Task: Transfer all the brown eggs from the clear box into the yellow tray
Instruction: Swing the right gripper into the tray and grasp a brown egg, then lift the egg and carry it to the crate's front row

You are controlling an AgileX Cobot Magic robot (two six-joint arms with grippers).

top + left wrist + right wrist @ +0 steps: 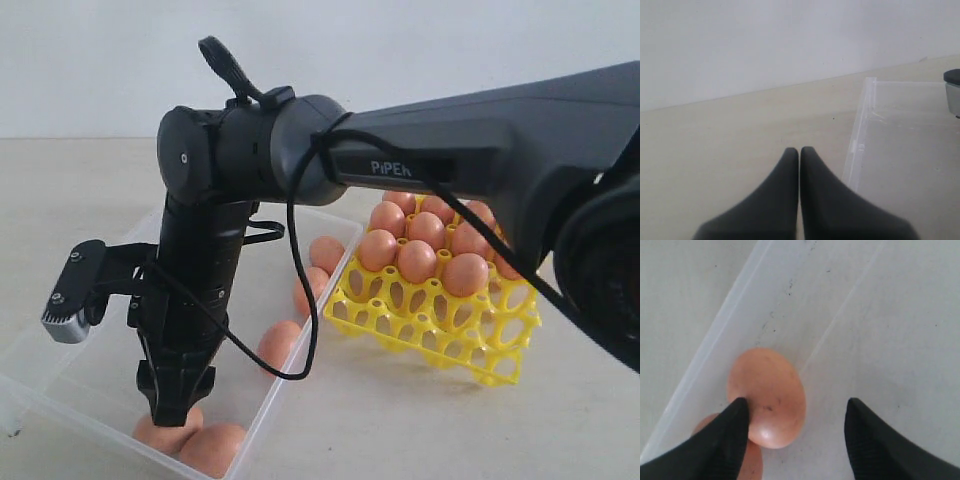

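Brown eggs lie in two places. Five show in the clear box, strung along its right wall from 1 o'clock down to 6 o'clock. At least nine sit in the yellow tray, at 3 o'clock from the box, though the arm hides the tray's far corner. "PiPER" is printed on the right arm, which crosses in front of the tray with a black cable looping below it. The right gripper hangs in the box at 6 o'clock with its jaws partly open, holding nothing, one egg just beside a finger. The left gripper is pressed closed and empty over the table beside the box.
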